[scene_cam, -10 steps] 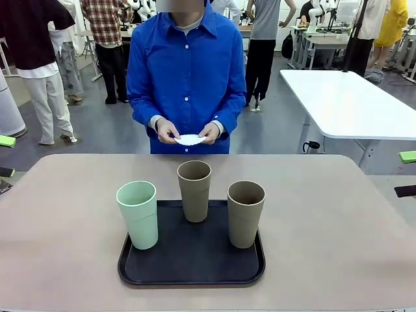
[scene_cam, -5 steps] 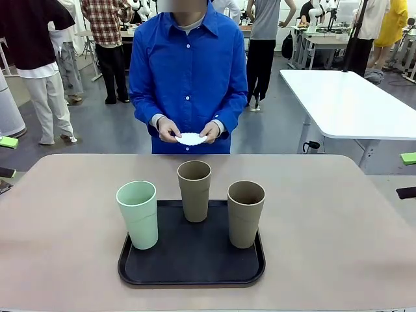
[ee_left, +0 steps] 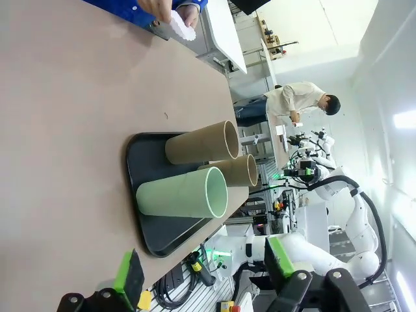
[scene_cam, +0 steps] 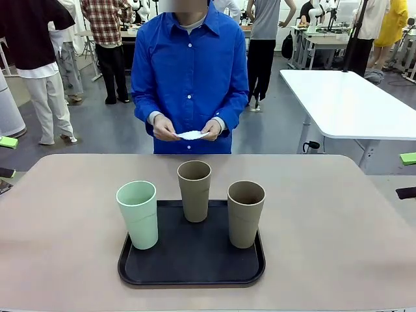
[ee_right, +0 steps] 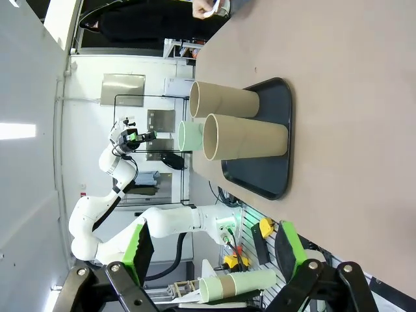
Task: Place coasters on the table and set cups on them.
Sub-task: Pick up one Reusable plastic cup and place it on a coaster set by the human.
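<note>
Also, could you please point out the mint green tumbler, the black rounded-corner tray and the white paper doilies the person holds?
mint green tumbler (scene_cam: 138,218), front view, outer wall.
black rounded-corner tray (scene_cam: 192,257), front view, bare floor.
white paper doilies (scene_cam: 192,135), front view, visible middle.

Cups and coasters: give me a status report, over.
Left gripper open, right gripper open. Three cups upright on the tray. Coasters in the person's hands, none on the table. Nothing blocking the cups.
</note>
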Motion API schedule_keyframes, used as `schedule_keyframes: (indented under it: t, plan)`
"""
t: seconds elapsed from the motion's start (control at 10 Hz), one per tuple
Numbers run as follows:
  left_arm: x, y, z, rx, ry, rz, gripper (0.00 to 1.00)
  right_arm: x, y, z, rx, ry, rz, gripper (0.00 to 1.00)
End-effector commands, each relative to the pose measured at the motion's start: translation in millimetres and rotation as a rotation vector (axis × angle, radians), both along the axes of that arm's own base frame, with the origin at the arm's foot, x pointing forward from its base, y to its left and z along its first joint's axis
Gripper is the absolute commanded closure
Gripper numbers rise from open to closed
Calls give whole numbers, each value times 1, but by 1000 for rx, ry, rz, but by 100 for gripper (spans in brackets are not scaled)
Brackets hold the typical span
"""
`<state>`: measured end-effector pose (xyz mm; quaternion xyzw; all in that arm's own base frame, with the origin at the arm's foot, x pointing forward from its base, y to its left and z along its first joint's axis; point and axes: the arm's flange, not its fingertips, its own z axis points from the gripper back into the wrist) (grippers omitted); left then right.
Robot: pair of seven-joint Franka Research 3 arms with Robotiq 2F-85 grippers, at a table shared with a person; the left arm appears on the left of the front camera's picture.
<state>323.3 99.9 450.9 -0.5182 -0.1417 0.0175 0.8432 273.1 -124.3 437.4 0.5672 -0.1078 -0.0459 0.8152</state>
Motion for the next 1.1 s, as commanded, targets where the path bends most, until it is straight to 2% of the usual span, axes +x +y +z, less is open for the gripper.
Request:
schedule_keyframes:
  t: [0.0, 1.0]
  plan:
    - [0, 1, 0, -12, -4, -2, 0, 2, -1, 0, 16, -11, 0, 0]
    - [0, 1, 0, -12, -4, -2, 0, 2, -1, 0, 16, -11, 0, 0]
